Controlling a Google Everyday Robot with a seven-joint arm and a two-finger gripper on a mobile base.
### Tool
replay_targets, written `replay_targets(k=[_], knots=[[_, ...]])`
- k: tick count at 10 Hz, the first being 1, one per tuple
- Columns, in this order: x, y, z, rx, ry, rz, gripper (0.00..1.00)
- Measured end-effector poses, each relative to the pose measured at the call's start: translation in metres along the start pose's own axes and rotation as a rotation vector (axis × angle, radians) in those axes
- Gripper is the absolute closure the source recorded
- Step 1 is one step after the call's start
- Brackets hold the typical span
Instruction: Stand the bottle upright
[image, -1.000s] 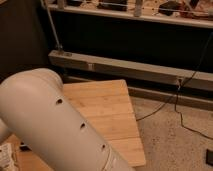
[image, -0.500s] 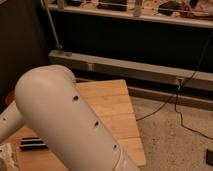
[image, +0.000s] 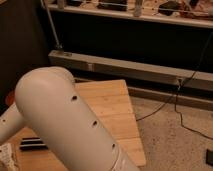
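Mostly arm (image: 65, 120), bottle (image: 7, 156) cropped, gripper unseen

Here's the big rounded pale plastic robot arm (image: 65, 125) filling the near left foreground, lying across the light wooden slatted table (image: 117, 105) and covering much of it; the end effector is out of view. Peeking out from under the arm at the table's near left, a flat black striped bar (image: 32, 144) lies on the boards, with the small whitish labelled bottle (image: 7, 156) just left of it, cut by the picture's edge. Behind the table runs a long grey metal ledge (image: 125, 67), and to the right a thin black cable (image: 175, 107) trails over the speckled stone floor (image: 170, 145).
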Motion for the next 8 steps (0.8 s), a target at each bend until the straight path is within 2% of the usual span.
replay_targets(k=[5, 8], knots=[[0.000, 0.001, 0.015, 0.092, 0.035, -0.038, 0.35], [0.003, -0.001, 0.024, 0.150, 0.060, -0.028, 0.35]])
